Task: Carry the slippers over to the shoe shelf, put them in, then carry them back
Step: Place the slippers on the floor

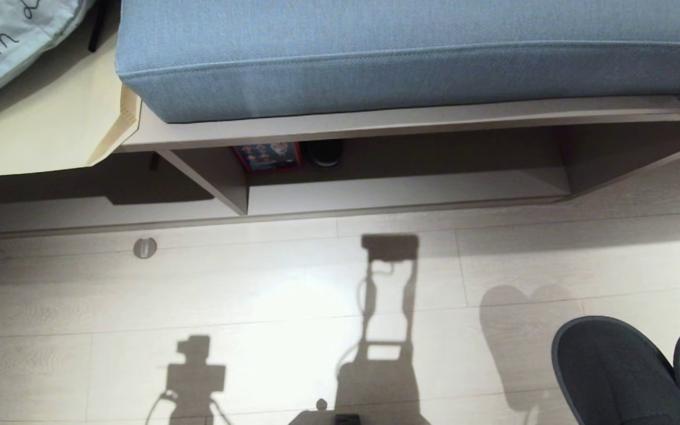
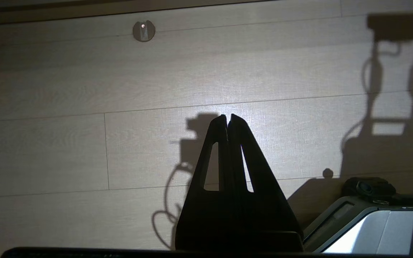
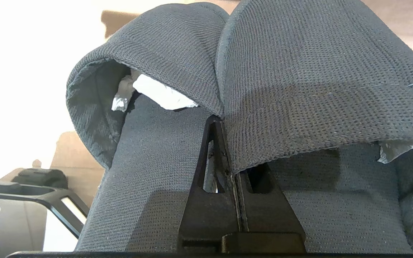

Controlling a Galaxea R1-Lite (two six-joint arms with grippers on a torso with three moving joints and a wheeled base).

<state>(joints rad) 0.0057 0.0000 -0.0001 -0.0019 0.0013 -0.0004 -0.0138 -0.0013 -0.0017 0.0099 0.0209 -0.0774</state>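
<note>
The right gripper (image 3: 224, 122) is clamped on the slippers (image 1: 617, 372), toes pointing at the shoe shelf (image 1: 405, 195) straight ahead and low.

You've got dark grey woven slippers (image 1: 614, 372) with white stuffing peeking out, a plain blue cushion (image 1: 411, 53), grey-brown shoe shelf (image 1: 375, 127), pale wood-grain floor (image 1: 228, 295), and black gripper fingers (image 2: 242, 161).

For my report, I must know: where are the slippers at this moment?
The slippers are low on the right of the head view, above the floor, clamped in the right tool, in front of the shoe shelf.
</note>
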